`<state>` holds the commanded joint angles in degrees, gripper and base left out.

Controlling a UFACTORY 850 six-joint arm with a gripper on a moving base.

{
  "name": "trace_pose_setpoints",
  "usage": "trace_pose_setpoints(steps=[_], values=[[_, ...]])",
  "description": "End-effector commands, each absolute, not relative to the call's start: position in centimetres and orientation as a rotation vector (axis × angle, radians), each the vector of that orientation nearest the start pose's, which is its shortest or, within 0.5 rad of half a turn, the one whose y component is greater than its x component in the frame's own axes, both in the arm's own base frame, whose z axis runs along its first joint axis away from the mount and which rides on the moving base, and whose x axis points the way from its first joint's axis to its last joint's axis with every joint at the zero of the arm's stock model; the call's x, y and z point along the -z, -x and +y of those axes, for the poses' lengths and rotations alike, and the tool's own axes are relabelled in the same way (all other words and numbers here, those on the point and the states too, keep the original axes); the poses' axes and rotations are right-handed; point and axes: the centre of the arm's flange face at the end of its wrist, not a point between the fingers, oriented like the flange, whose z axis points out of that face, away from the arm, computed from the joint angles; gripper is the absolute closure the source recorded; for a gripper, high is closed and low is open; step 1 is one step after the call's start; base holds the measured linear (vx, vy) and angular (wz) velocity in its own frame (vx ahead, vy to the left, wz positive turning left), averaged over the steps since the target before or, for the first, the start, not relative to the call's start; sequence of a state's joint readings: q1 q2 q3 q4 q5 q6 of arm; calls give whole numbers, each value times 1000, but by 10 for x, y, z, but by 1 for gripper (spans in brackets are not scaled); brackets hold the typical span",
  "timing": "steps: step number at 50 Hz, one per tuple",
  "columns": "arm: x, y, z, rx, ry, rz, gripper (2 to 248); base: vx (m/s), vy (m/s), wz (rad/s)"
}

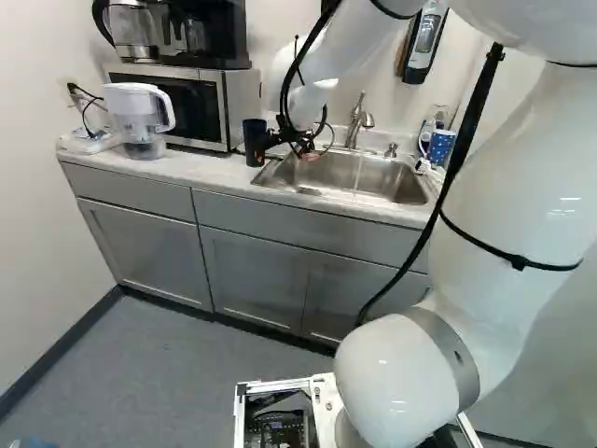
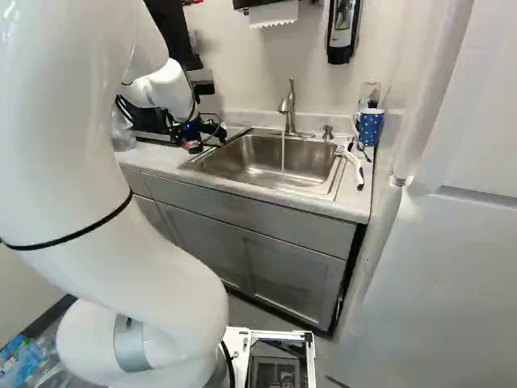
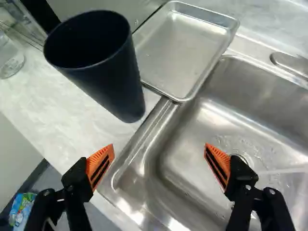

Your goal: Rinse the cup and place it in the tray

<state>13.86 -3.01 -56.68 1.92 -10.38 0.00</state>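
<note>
One cup (image 3: 113, 79) (dark inside), shallow tray (image 3: 175, 55), sink (image 3: 185, 161) catching running water (image 2: 283, 153)

From my left base view, I have the sink (image 1: 326, 177) set into the worktop (image 1: 210, 173), cupboards (image 1: 252, 277) below, the tap (image 1: 356, 121) behind it. Left of the sink stands the cup (image 3: 118, 79), then the microwave (image 1: 196, 107) with the coffee maker (image 1: 219, 37) on top, then the jug (image 1: 140, 119). In my wrist view the tray (image 3: 180, 48) lies just beside the cup, its edge over the sink's rim. My right base view puts the brush (image 2: 355, 171) right of the sink, the mug (image 2: 370, 128) behind that.
</note>
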Motion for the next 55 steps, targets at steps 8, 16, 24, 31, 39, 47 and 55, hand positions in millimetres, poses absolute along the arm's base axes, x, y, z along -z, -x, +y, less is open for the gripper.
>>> trace_pose_setpoints(steps=[8, 16, 24, 31, 39, 47, 55], values=[[-552, -503, 132, 1192, 2761, -310, 3, 0, 0, 0], [-548, -503, 135, 1275, 2715, -311, 3, 0, 0, 0], [-545, -502, 136, 1360, 2665, -308, 3, 0, 0, 0], [-542, -501, 138, 1432, 2619, -307, 3, 0, 0, 0], [-540, -501, 143, 1512, 2560, -311, 3, 0, 0, 0], [-537, -504, 149, 1582, 2503, -316, 3, 0, 0, 0], [-535, -507, 154, 1651, 2447, -316, 3, 0, 0, 0]])
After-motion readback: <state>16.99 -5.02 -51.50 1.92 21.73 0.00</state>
